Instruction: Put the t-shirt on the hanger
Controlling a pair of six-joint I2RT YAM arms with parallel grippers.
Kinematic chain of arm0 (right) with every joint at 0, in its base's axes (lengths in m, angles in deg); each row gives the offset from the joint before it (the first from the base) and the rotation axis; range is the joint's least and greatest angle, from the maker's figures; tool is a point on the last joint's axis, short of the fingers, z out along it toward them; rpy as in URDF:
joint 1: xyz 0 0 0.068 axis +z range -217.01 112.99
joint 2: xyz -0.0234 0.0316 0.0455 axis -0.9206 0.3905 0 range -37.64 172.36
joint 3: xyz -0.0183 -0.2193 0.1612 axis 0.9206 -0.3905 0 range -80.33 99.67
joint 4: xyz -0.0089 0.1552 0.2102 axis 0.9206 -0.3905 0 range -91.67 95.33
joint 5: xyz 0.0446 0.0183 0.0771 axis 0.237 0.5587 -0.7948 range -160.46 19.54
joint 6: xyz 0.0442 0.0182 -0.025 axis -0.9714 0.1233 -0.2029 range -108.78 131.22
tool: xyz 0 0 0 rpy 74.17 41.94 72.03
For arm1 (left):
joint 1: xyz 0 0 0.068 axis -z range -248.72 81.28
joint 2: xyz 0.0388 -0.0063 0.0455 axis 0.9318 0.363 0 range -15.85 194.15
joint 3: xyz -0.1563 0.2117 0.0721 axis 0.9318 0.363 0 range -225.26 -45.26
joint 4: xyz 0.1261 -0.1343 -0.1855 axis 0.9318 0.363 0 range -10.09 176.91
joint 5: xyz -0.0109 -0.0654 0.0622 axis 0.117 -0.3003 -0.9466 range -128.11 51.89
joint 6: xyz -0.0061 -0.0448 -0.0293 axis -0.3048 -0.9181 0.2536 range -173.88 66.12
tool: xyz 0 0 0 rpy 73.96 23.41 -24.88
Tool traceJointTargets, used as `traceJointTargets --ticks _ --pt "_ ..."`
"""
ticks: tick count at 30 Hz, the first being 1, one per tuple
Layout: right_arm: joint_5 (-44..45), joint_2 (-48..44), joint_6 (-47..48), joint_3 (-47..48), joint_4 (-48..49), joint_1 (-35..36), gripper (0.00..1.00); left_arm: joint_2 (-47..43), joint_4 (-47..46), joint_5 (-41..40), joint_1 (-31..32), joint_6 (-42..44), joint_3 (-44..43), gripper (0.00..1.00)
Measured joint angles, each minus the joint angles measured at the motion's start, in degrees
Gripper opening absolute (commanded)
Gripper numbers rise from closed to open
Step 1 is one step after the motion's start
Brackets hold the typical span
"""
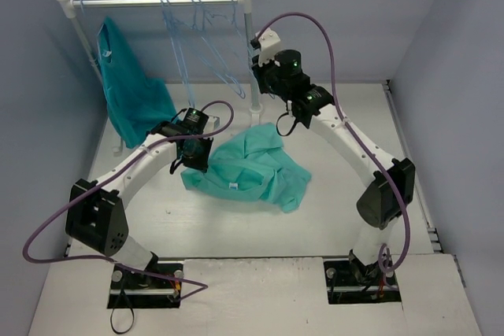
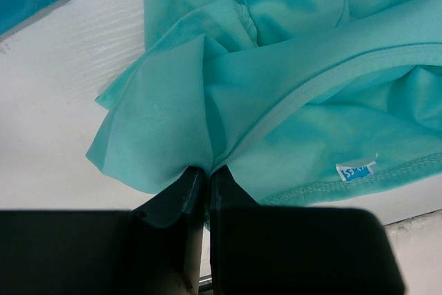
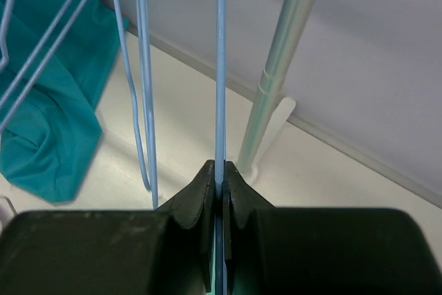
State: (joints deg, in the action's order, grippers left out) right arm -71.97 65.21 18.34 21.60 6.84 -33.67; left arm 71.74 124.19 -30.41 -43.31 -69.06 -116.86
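Left gripper [image 2: 206, 173]: fingers pressed together on a fold of the t-shirt [image 2: 290, 88], which lies crumpled near the middle of the table [image 1: 236, 230], white tag [image 2: 354, 170] showing by a stitched edge. Right gripper [image 3: 221, 170]: fingers closed on a thin wire of the hanger [image 3: 221, 67], just beside the right post [image 3: 280, 67] of the rail [image 1: 157, 3] at the table's far edge. A darker garment [image 1: 130, 100] hangs toward the far-left corner.

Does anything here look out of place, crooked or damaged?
The mint-green cloth t-shirt lies crumpled in a heap on the white table, one fold pinched in the left gripper. The right gripper is shut on a thin pale-blue wire hanger. Nothing looks spilled or damaged.
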Motion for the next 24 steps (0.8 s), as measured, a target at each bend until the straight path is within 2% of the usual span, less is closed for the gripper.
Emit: traceJointTargets --ticks 8,15,19,24 --pt "1.68 -13.63 -0.24 -19.17 0.04 0.00 0.00 0.33 0.04 0.40 0.00 0.03 0.03 0.00" --pt "0.75 -34.57 -2.77 -34.91 1.12 0.07 0.00 0.65 0.35 0.46 0.00 0.60 0.03 0.00" --pt "-0.61 -47.95 -4.69 -43.22 -2.08 0.07 0.00 1.71 1.23 1.19 0.00 1.63 -0.42 0.00" --pt "-3.06 -56.61 -6.80 -47.91 -7.85 0.09 0.00 4.19 4.62 1.40 0.00 2.77 -5.07 0.00"
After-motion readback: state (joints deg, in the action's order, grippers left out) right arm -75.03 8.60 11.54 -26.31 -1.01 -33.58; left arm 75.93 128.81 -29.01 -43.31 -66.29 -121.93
